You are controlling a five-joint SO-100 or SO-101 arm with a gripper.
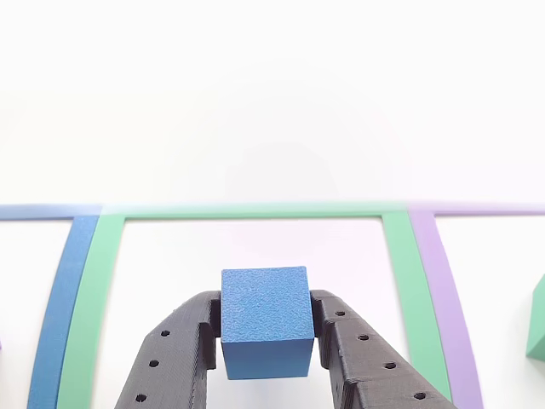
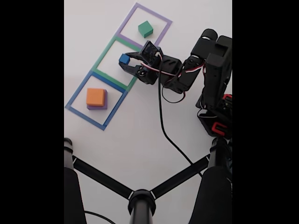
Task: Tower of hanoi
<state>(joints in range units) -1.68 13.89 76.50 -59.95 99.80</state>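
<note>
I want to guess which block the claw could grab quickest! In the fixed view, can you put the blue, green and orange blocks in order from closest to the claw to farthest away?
1. Blue block: held between the fingers of the gripper, over the green outline.
2. Green block: up in the purple outline.
3. Orange block: down in the blue outline, stacked on the purple block.

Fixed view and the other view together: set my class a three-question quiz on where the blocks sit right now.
1. True or false: the gripper is shut on the small matte blue square block.
2. Which flat square outline holds the matte green square block? A blue, B green, C purple.
3. Fill in: the matte orange square block sits on the ___ block.

Key: 1 true. 2 C, the purple outline. 3 purple, the matte purple square block, inside the blue outline.
</note>
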